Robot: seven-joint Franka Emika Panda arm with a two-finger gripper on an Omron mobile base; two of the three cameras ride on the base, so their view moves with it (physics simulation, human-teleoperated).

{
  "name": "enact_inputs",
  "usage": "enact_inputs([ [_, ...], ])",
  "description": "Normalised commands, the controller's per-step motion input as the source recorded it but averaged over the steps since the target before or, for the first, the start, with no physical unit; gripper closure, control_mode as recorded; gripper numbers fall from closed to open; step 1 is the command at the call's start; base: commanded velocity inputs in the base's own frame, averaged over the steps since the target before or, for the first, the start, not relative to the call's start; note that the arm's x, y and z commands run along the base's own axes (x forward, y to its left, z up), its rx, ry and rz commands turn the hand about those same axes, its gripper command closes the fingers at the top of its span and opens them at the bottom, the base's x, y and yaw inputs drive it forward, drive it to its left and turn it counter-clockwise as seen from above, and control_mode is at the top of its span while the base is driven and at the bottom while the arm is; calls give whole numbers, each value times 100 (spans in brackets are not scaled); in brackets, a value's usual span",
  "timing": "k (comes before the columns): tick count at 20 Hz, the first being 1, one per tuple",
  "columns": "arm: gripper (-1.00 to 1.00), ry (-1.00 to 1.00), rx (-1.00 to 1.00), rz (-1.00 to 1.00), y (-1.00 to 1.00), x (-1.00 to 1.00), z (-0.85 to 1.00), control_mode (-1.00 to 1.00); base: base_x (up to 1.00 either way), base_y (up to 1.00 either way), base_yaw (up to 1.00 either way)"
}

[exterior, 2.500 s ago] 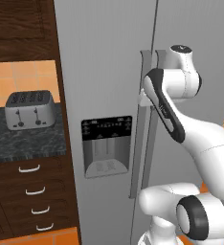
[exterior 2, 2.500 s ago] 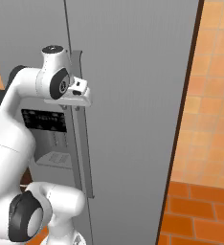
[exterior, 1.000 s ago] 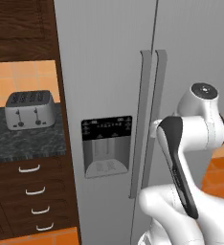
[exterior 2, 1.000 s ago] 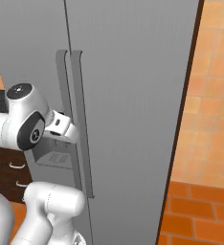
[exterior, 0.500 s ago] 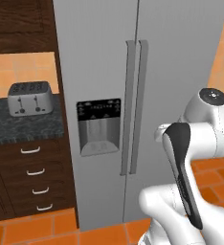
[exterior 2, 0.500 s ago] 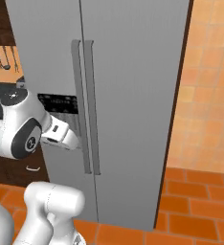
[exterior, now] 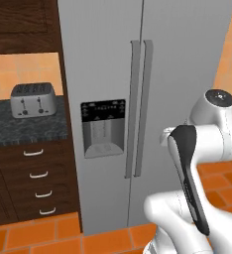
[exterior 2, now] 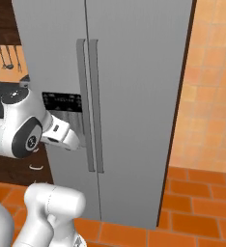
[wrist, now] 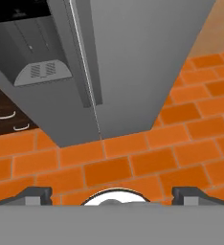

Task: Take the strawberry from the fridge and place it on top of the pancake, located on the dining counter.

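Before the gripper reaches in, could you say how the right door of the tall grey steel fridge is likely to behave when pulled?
The tall grey steel fridge door spans the full height, so it probably swings heavily. Its long vertical handle looks rigid and smooth, so open fingers might slide along it.

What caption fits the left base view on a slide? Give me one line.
White arm folded low before the closed steel fridge, doors shut; a toaster sits on the dark counter to its left.

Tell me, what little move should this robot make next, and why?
Probably raise the open tool toward the long vertical handles of the tall grey steel fridge. Both doors look shut, and the tool is aimed low at the fridge's foot and the orange brick floor, holding nothing.
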Motion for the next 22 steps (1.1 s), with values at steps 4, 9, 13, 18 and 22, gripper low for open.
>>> enact_inputs([
  [4, -100, 0, 0, 0, 0, 17, 0, -100, 4, 3, 0],
  [9, -100, -2, 10, 7, 0, 96, 0, -100, 0, 0, 0],
  [13, -100, -3, 1, 11, -4, 95, 0, -100, 0, 0, 0],
  [18, -100, 0, -3, 3, -5, 79, 3, -100, 0, 0, 0],
  [22, -100, -1, -7, 18, -10, 52, 2, -100, 0, 0, 0],
])
